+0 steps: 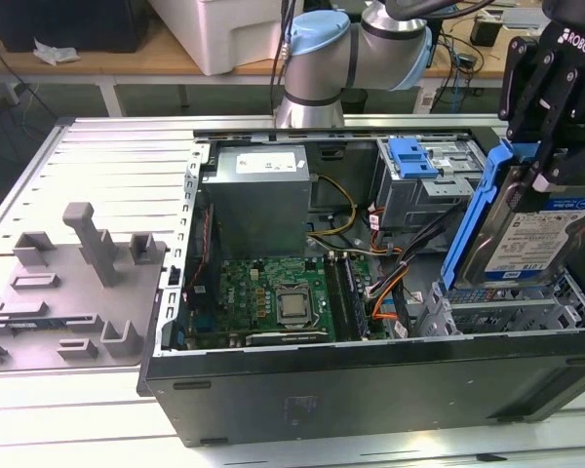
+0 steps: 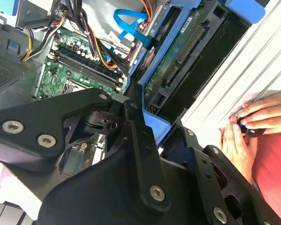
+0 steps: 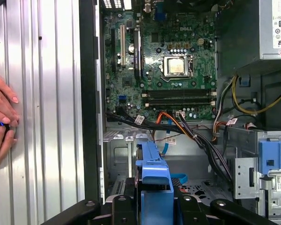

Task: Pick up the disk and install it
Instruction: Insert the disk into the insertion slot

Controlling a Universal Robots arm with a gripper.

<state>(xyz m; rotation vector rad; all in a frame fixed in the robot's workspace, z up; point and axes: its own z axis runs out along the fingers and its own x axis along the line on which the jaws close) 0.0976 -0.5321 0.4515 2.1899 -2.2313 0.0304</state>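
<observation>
The disk (image 1: pixel 544 237), a silver hard drive with a white-and-blue label in a blue plastic bracket, hangs tilted on edge at the exterior view's right. It is over the front bay (image 1: pixel 507 307) of the open computer case (image 1: pixel 370 385). My gripper (image 1: pixel 528 166) is shut on the disk's upper edge. In the second wrist view the disk's green underside (image 2: pixel 178 56) slants away past my gripper (image 2: pixel 159 131). In the first wrist view the blue bracket (image 3: pixel 152 180) sits between my black fingers (image 3: pixel 119 202), above the case floor.
Inside the case lie a motherboard (image 1: pixel 273 292), a grey power-supply box (image 1: pixel 258 200), a metal cage with a blue latch (image 1: pixel 414 161) and loose cables (image 1: pixel 390 283). A grey fixture (image 1: pixel 78 283) stands on the slatted table at the exterior view's left. A person's hands (image 2: pixel 253 122) rest beside the case.
</observation>
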